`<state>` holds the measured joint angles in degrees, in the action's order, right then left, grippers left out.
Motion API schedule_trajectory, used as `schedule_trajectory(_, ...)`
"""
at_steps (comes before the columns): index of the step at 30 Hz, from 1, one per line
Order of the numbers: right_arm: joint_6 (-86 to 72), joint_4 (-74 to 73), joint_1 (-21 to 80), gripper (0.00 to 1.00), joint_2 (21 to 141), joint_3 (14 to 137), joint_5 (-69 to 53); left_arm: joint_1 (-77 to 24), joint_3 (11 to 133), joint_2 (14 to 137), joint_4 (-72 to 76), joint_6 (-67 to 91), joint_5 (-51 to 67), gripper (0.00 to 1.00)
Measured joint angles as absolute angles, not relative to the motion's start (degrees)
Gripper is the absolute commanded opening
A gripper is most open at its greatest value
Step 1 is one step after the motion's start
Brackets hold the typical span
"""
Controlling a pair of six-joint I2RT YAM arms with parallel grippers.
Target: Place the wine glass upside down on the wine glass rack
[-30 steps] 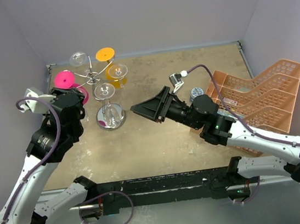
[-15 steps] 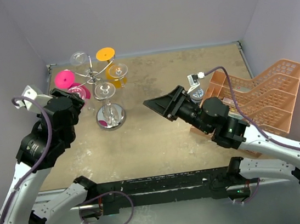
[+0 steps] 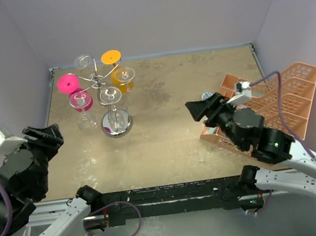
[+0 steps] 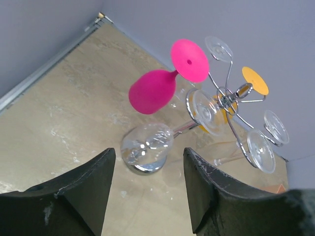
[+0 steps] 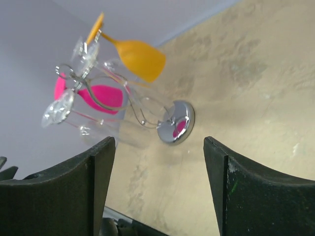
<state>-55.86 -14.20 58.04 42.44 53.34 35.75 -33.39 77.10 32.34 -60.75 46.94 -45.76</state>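
Rack [image 3: 125, 124] carried every glass upside down, feet caught in its scroll arms: a pink glass [image 3: 80, 99] on its left side, an orange glass [image 3: 121, 83] toward its far side, clear glasses [image 3: 109, 95] on the other arms. The left gripper [image 3: 47, 136] sat well off the rack's near left, fingers spread, nothing between them. The right gripper [image 3: 197, 113], well to the rack's right beside the crate [image 3: 293, 85], was likewise spread wide and empty.

Peach plastic crate [image 3: 293, 85] on tan table [image 3: 167, 140], right side
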Motion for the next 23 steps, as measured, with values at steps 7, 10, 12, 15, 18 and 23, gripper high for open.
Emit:
schedule_trajectory(7,-44.34,-13.76,58.04,0.8,31.42,55.81,40.6,-33.39,78.5,24.05,-62.19,41.23,-50.09,0.57)
schedule_trajectory(10,-40.6,-13.63,57.98,0.81,30.79,59.4,42.37,-33.39,80.16,21.87,-62.24,39.13,-51.27,0.57)
schedule_trajectory(12,-38.26,-14.0,57.98,0.82,31.35,61.56,43.24,-33.39,82.02,21.74,-62.24,37.67,-51.86,0.58)
schedule_trajectory(15,-35.55,-14.52,57.95,0.82,32.45,63.68,44.45,-33.39,83.9,21.76,-62.43,35.88,-52.36,0.58)
schedule_trajectory(18,-33.89,-14.57,57.95,0.82,32.95,64.07,44.86,-33.39,85.47,21.8,-63.0,34.57,-52.99,0.58)
schedule_trajectory(23,-32.53,-14.44,57.95,0.82,32.97,64.07,45.12,-33.39,86.04,21.91,-63.81,33.23,-53.43,0.59)
